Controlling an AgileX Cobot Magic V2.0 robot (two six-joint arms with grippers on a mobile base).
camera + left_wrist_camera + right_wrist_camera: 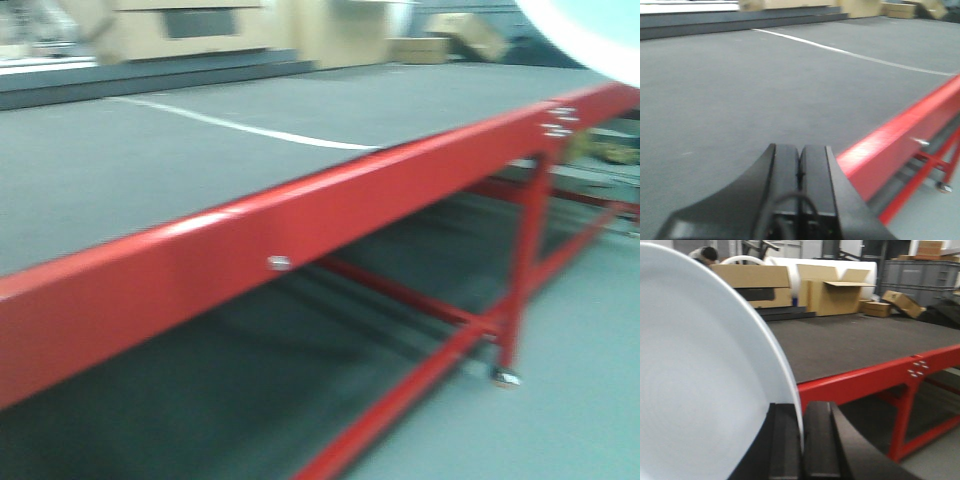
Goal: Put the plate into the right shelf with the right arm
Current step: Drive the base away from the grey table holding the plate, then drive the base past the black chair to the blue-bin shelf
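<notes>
One plate (700, 380), cropped (rim between right jaws) | front view blurred

Much of the plate (700, 390) beyond the right wrist view's edges.

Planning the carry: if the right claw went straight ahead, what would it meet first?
Likely nothing near. The right claw, shut on the plate, points above the red rail and grey tabletop; the cardboard boxes beyond look first in line, though depth is unclear.
</notes>
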